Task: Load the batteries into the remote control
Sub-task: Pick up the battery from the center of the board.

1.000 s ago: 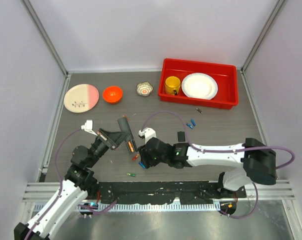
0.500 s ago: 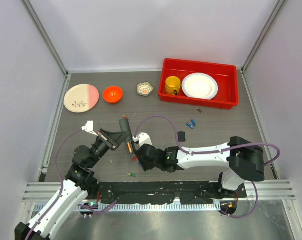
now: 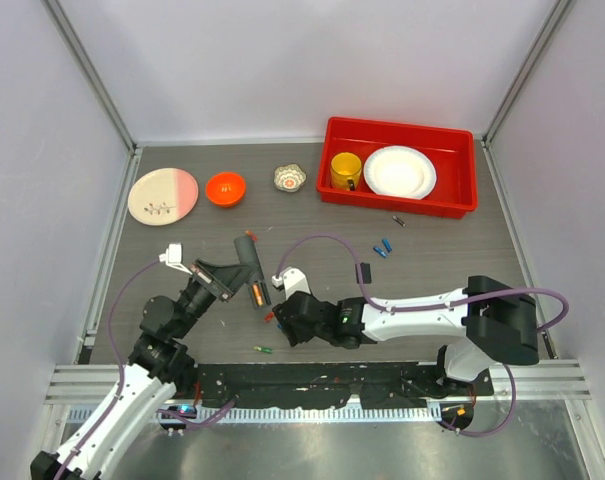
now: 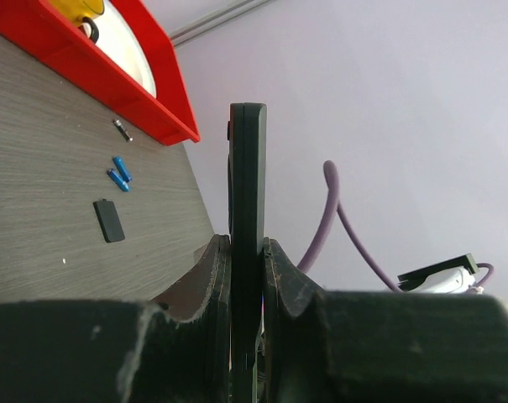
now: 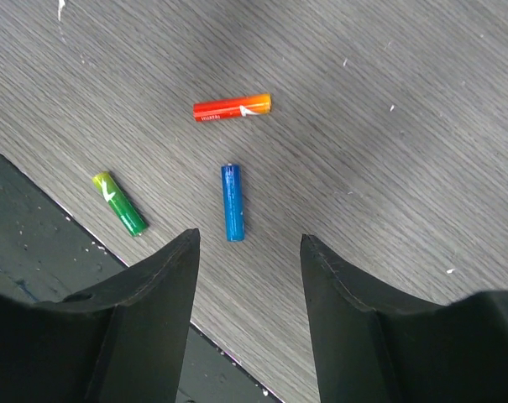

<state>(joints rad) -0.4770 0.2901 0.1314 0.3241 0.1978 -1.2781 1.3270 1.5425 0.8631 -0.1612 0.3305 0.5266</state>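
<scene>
My left gripper (image 3: 234, 272) is shut on the remote control (image 3: 250, 262), a slim black bar held off the table; an orange battery (image 3: 256, 293) lies in its lower end. In the left wrist view the remote control (image 4: 247, 185) stands edge-on between the fingers. My right gripper (image 5: 249, 243) hangs open over three loose batteries: a blue one (image 5: 233, 202) just ahead of the jaws, a red-orange one (image 5: 233, 107) beyond, and a green one (image 5: 119, 203) to the left. From above, the right gripper (image 3: 280, 322) is beside the red battery (image 3: 269, 317), with the green battery (image 3: 263, 349) nearer the edge.
Two blue batteries (image 3: 384, 247), a dark battery (image 3: 399, 221) and a small black flat piece (image 3: 363, 272) lie right of centre. A red bin (image 3: 462, 205) holds a yellow mug and white plate. An orange bowl (image 3: 225, 188), pink-white plate (image 3: 142, 195) and small cup (image 3: 290, 178) stand at the back. The black front rail (image 5: 35, 269) borders the loose batteries.
My right arm has come down a little, over the loose batteries. The left gripper keeps the remote control, shifted only slightly.
</scene>
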